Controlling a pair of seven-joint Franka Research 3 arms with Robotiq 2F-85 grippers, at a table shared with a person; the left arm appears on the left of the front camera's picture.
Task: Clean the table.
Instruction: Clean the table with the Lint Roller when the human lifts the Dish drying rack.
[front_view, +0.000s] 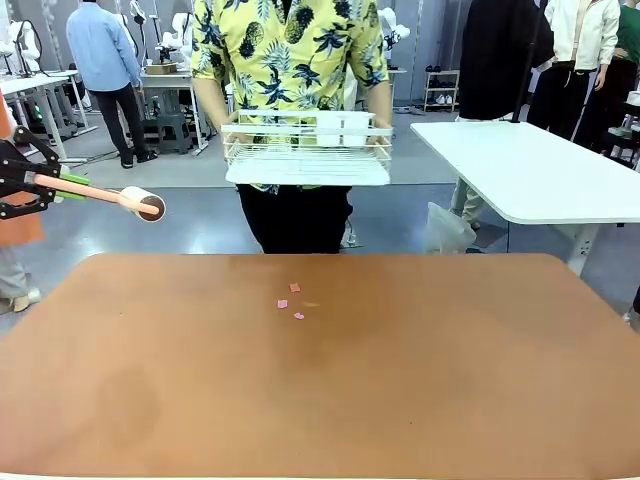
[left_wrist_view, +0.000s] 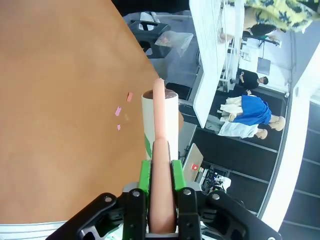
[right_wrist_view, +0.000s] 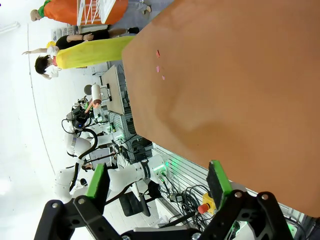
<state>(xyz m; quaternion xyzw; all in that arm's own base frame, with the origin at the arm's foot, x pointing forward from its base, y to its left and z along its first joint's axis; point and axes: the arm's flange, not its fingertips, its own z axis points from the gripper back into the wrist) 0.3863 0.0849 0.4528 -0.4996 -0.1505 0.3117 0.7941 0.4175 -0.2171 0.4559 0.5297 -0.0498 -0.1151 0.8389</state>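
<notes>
While the left jaws clench a lint roller (front_view: 143, 203) beside the table (front_view: 400, 380), the right jaws gape facing it.

Standing here, I see the desk (front_view: 400, 400) top lying open from 3 o'clock round through 6 to 9. A few pink scraps (front_view: 290, 302) sit just toward 12 from its middle. At 12 a person holds a white wire basket (front_view: 307, 150) high, beyond the far edge. At 10 the left gripper (front_view: 62, 187) hangs off the corner, clamped on a lint roller (front_view: 140, 203).

Terracotta table (front_view: 450, 380), matte top, rounded corners, pink scraps (front_view: 283, 303) nr far-middle
</notes>
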